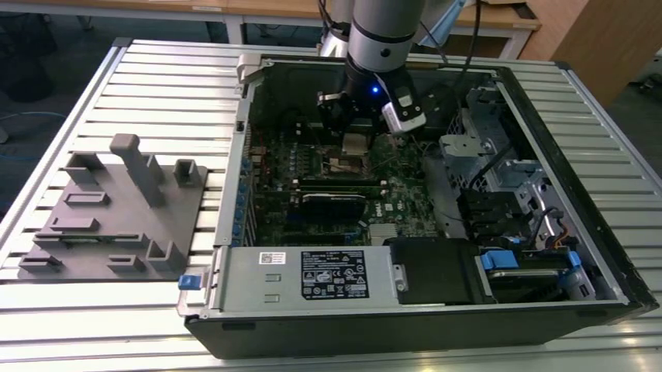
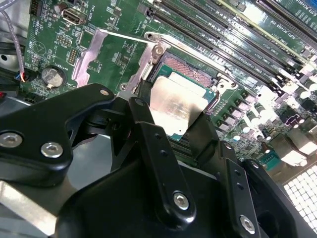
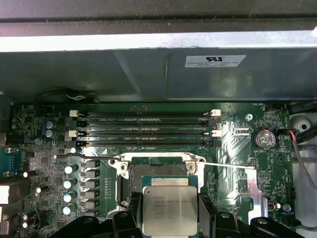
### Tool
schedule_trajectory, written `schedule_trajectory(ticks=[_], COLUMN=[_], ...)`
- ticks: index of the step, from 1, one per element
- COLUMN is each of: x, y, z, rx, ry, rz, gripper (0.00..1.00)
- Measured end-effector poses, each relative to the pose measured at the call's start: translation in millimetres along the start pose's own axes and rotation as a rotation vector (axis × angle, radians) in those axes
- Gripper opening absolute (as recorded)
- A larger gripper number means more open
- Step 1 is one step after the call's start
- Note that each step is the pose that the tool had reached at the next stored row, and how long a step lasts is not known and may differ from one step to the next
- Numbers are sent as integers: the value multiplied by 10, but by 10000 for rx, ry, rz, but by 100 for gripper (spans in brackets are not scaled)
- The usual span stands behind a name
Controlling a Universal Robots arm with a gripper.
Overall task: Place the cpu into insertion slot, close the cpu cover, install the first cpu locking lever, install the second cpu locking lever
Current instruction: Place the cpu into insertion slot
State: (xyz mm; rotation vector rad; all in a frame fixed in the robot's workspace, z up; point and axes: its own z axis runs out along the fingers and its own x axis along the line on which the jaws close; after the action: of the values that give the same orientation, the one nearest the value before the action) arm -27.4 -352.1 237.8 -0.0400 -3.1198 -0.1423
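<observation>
fingers [image 3: 205, 215] pinching cpu [image 3: 170, 210], flat square chip, dull silver top, over insertion slot [image 3: 156, 171]

A white rectangular sticker [image 3: 215, 61] is sitting on the grey metal wall [image 3: 99, 74], a black label [image 1: 334, 273] on the silvery metal box [image 1: 248, 280]. Faint lettering is showing on the square silver-topped cpu [image 3: 170, 210]; all illegible.

Table: slatted metal table [image 1: 166, 77] lay under everything.
Case: open computer case [image 1: 414, 337] lay on its side on the slats.
Fixture: grey moulded block [image 1: 114, 209] sat just beside the case, on the exterior view's left.
Box: silver labelled box [image 1: 310, 275] lined the case's near wall.
Memory slots: long black slots [image 3: 146, 129] ran side by side.
Battery: coin cell [image 3: 263, 138] sat near their ends.
</observation>
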Motion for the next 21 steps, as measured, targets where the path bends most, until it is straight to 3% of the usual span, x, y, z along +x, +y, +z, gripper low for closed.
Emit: schedule_trajectory(ticks=[9,21], x=[0,-1], y=[0,-3], z=[4,29], rx=[-4,-45], ry=[-9,-204], rz=[85,2230], gripper=[54,54])
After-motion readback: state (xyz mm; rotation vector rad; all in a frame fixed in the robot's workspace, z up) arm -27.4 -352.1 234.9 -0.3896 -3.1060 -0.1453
